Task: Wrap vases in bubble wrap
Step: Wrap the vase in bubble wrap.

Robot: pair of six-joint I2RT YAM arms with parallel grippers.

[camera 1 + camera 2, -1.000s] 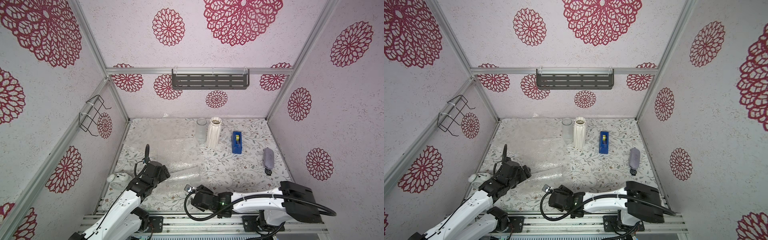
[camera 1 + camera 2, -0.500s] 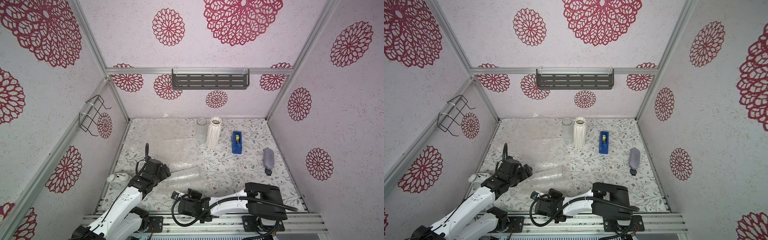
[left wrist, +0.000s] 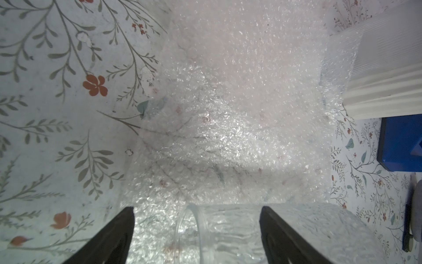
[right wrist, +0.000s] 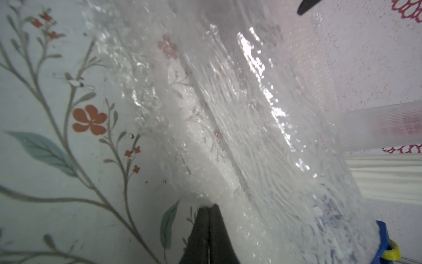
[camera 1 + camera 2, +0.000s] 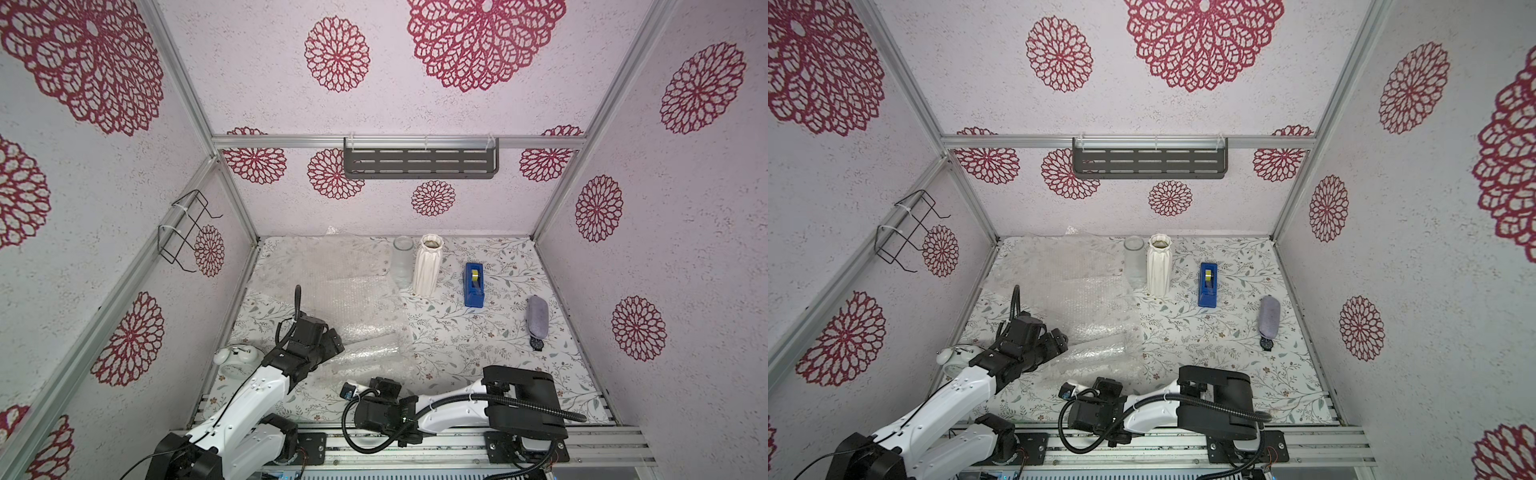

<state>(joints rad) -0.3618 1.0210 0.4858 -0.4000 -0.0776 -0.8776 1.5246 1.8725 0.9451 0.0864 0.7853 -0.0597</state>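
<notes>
Two jaws of the right gripper (image 4: 209, 206) are pinched together on the near edge of the bubble wrap (image 4: 205, 180); just beyond, the clear glass vase (image 5: 372, 350) is laid on its side, long axis across the worktop (image 5: 457, 332). Jaws apart, the left gripper (image 3: 196, 207) is poised over its mouth end, both arms stretched low

Both arms low at the table's (image 5: 498, 332) front edge.
Left arm (image 5: 257, 386) angles in from the front-left corner, its pincer (image 3: 196, 207) spread wide; right arm (image 5: 449, 405) lies along the edge, its pincer (image 4: 209, 205) pressed together.
</notes>
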